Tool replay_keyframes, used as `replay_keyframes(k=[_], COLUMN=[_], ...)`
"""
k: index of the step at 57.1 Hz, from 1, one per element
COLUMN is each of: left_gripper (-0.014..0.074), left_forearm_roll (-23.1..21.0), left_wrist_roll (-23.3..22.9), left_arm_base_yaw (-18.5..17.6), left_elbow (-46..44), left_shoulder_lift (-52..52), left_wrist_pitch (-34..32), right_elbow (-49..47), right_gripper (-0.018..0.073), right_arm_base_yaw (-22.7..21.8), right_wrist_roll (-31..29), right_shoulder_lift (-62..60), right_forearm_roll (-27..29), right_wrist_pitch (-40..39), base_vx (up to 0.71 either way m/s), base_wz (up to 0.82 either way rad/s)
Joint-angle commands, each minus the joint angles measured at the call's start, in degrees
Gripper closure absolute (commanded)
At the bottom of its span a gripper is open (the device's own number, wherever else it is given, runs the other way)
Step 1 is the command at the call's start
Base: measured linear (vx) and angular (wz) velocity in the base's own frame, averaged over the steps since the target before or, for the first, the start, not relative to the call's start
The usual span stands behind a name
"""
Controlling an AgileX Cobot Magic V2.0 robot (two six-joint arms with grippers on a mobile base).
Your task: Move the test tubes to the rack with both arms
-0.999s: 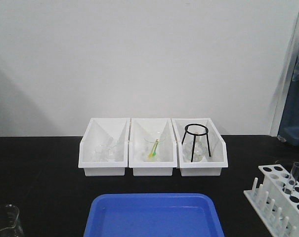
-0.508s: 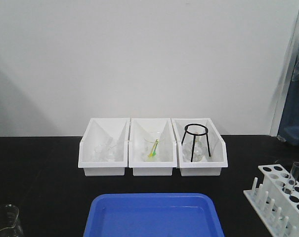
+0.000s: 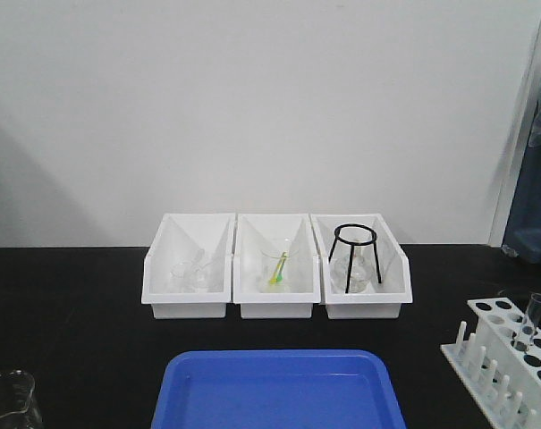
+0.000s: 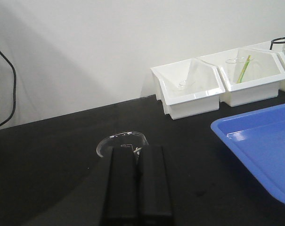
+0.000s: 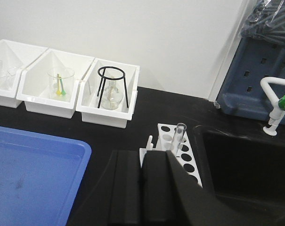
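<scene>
Both grippers are closed with nothing between their fingers: the left gripper (image 4: 136, 153) shows its two black fingers pressed side by side at the bottom of the left wrist view, and the right gripper (image 5: 141, 157) shows the same in its own wrist view. Just past the left fingertips a clear spouted beaker (image 4: 121, 143) stands upright on the black table (image 4: 52, 160); whether the tips touch its rim cannot be told. Beyond the right fingertips stands the white rack (image 5: 176, 151), its pierced top plate facing up, with one test tube (image 5: 178, 135) upright in a hole near its far end and rising well above the plate. In the front view the rack (image 3: 507, 353) sits at the right edge of the table with its row of pegs along its left side, the test tube (image 3: 531, 320) leaning slightly in it, and the beaker (image 3: 9, 400) sits at the lower left corner. A blue tray (image 3: 277, 390) lies between them at the near middle. Farther back three white bins (image 3: 277, 264) stand in a row touching one another: the left one holds clear glassware, the middle one a beaker with a green and yellow item, the right one a black tripod stand (image 3: 355, 256) over a clear flask. A dark sink basin (image 5: 248, 165) lies right of the rack.
</scene>
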Motion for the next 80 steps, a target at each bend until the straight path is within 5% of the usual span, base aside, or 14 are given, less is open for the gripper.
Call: replay_keyframes(k=[1,11,20,31,43,54,80], left_gripper=[0.0617,0.0617,0.0617,0.0617,0.0617,0.0617,0.0617], left_forearm_roll=[-0.03,-0.03,-0.03,-0.03,-0.03,-0.03,-0.03], left_wrist_roll=[-0.6,-0.6,-0.6,-0.6,-0.6,-0.6,-0.6], left_arm_base_yaw=[-0.07,-0.07,-0.07,-0.07,-0.07,-0.07,-0.07], left_elbow=[1.48,1.48,1.48,1.48,1.48,1.48,1.48], left_shoulder_lift=[-1.14,-1.14,-1.14,-1.14,-1.14,-1.14,-1.14], left_wrist_pitch=[-4.48,-4.48,-4.48,-4.48,-4.48,-4.48,-4.48], right_elbow=[-1.68,-1.68,0.92,14.46,35.28,46.95,49.65], right_gripper=[0.0566,0.0566,0.0566,0.0566,0.0566,0.0566,0.0566], right_arm_base_yaw=[-0.35,-0.35,-0.35,-0.35,-0.35,-0.35,-0.22], right_wrist_roll=[-0.11,-0.72,4.78,6.11,11.8,18.27,21.82], right_shoulder_lift=[0.24,0.24,-2.05,-7.75,-19.53,-30.19,-31.93], right_forearm_roll=[0.1,-3.48,-4.49,-4.37,-5.31,-3.82,-8.71], right_wrist_pitch=[-4.52,-4.6,-4.69,-9.12,-24.16,-26.52,-32.07], base_vx=[0.0,0.0,0.0,0.0,0.0,0.0,0.0], base_wz=[0.0,0.0,0.0,0.0,0.0,0.0,0.0])
